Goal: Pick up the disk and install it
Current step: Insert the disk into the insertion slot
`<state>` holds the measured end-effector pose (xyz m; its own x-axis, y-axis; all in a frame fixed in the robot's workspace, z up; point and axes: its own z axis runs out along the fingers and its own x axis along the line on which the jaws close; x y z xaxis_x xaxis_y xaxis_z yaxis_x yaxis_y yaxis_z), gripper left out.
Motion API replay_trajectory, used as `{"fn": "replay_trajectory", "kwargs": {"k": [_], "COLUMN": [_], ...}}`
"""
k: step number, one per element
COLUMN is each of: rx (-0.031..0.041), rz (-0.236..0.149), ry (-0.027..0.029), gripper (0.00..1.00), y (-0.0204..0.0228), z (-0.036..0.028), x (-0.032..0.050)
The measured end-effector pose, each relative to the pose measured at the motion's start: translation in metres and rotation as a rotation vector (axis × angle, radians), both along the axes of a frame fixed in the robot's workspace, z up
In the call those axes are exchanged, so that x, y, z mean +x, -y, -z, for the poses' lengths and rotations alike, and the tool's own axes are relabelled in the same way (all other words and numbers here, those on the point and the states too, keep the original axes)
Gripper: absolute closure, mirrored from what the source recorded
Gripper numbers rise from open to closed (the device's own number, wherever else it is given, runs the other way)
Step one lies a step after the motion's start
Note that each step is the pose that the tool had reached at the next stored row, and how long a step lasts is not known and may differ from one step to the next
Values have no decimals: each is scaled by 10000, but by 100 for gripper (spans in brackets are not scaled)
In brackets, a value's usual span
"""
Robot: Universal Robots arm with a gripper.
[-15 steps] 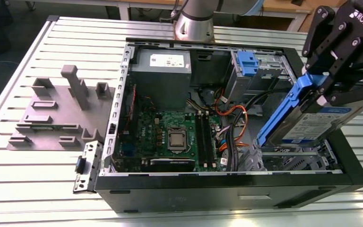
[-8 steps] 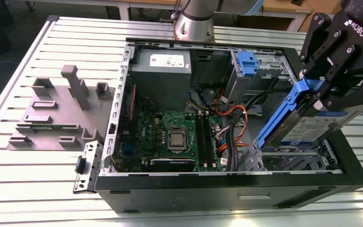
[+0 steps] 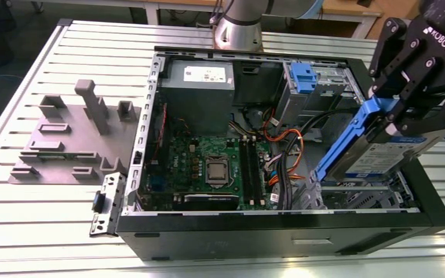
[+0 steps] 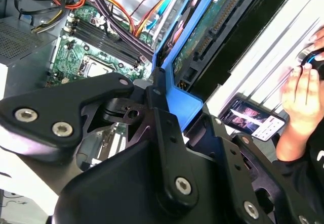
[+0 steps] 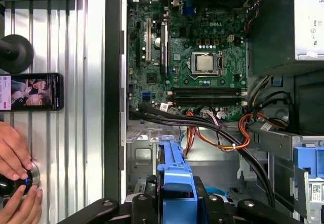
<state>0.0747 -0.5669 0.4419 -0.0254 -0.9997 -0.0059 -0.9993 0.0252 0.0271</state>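
— Jaws status?
— Clamped on the disk (image 3: 377,152); I see the gripper (image 3: 396,119) pinching its blue frame, the drive tilted, held above the open case (image 3: 284,223) at the exterior view's right.
— Position over the interior?
— Over the drive cage corner, beside the orange cables (image 5: 223,133); motherboard (image 5: 195,57) lies further in.
— Anything outside the case?
— A phone (image 5: 30,91) on the slatted table (image 3: 44,214), a person's hand (image 5: 12,150) near it.
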Motion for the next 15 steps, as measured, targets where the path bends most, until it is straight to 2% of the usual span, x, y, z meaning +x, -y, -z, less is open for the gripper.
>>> {"fn": "replay_trajectory", "kwargs": {"k": [15], "rx": [76], "rz": [0], "ry": [0], "gripper": [64], "y": [-7], "z": [61], "x": [27]}}
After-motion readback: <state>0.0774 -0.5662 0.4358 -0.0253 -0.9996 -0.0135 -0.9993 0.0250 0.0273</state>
